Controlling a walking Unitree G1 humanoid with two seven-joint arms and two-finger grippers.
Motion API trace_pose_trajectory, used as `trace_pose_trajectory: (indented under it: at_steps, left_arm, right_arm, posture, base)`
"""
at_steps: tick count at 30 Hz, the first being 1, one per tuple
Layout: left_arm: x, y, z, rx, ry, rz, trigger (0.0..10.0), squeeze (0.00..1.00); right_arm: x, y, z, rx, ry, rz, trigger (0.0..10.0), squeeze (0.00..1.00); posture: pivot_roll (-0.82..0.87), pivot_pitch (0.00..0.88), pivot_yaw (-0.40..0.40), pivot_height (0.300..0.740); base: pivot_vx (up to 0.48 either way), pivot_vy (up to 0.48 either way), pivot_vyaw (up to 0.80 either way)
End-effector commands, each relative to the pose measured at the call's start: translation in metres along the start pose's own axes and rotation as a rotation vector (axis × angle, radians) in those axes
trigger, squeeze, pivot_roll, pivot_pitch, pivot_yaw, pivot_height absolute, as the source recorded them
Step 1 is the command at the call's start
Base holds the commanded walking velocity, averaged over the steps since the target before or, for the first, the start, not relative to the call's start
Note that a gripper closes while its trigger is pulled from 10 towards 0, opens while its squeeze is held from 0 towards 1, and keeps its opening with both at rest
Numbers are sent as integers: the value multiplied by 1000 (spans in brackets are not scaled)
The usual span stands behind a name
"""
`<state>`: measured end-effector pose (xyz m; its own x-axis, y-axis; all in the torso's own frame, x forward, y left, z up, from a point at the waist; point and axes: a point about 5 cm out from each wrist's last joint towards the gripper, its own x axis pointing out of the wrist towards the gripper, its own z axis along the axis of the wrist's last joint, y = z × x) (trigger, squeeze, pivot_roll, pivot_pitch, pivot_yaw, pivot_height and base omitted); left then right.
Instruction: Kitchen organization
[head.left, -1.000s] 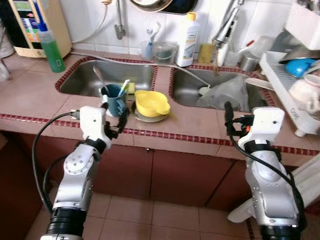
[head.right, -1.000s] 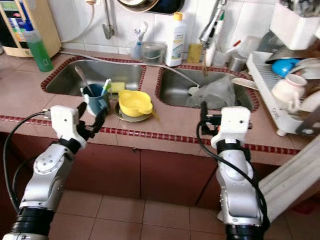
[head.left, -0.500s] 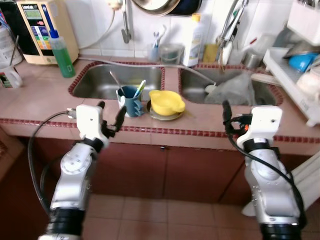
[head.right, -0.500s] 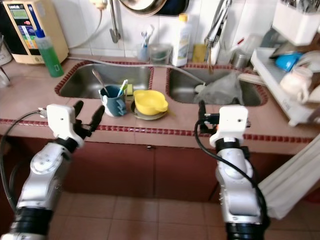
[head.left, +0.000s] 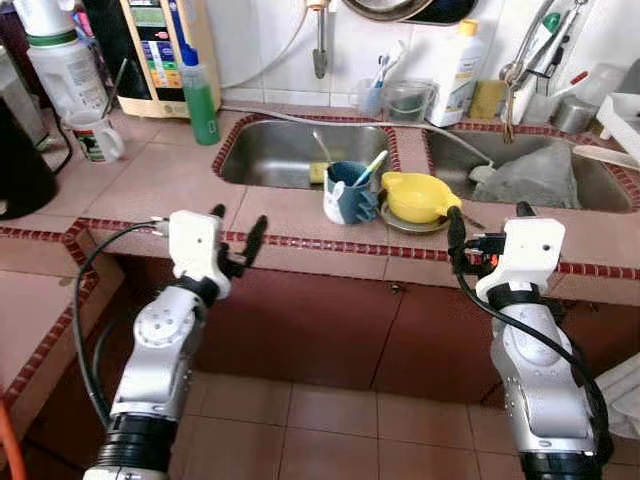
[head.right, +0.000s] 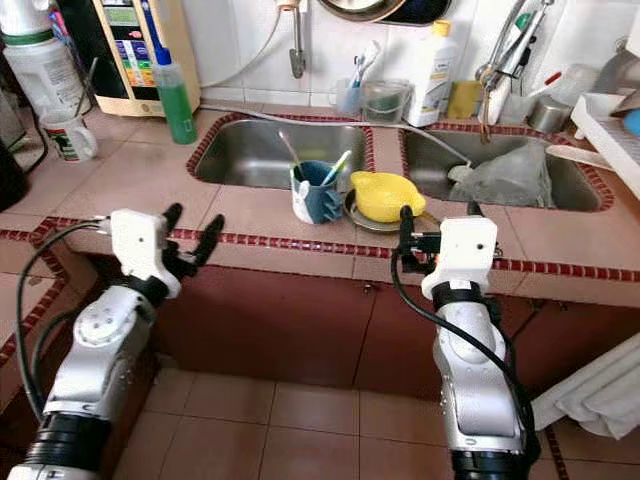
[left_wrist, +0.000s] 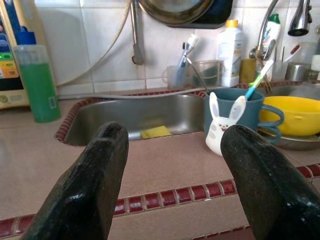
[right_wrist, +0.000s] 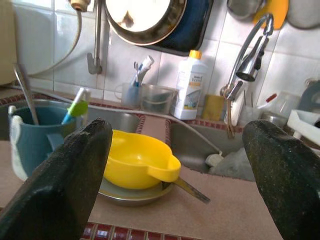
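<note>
At a tiled counter (head.left: 150, 190) edged in red trim, the left gripper (head.left: 238, 240) and right gripper (head.left: 486, 226) hover at the near edge, fingers spread and empty. One blue mug (head.left: 347, 194) and one yellow bowl (head.left: 418, 196) stand in front of two sinks (head.left: 285, 160), bare counter stretching left.
</note>
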<state>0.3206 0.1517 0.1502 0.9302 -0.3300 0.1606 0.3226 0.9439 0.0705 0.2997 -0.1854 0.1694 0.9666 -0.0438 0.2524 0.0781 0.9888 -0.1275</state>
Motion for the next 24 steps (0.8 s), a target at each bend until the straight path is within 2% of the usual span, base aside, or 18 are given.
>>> trace_pose_trajectory:
  at_steps: [1, 15, 24]
  left_arm:
    - [1, -1, 4, 21, -16, -13, 10000, 0]
    - [0, -9, 3, 21, -9, -60, 10000, 0]
    - [0, -9, 1, 22, 1, -63, 10000, 0]
  right_arm:
    - [1, -4, 3, -8, -13, -10, 10000, 0]
    - [2, -11, 1, -13, 3, -48, 10000, 0]
    - [1, -13, -2, -11, 21, -67, 10000, 0]
  posture:
    - [-48, 0, 9, 740]
    - [-52, 0, 8, 740]
    - [-55, 0, 13, 740]
  base:
    - [0, 0, 0]
    - [0, 0, 0]
    - [0, 0, -766]
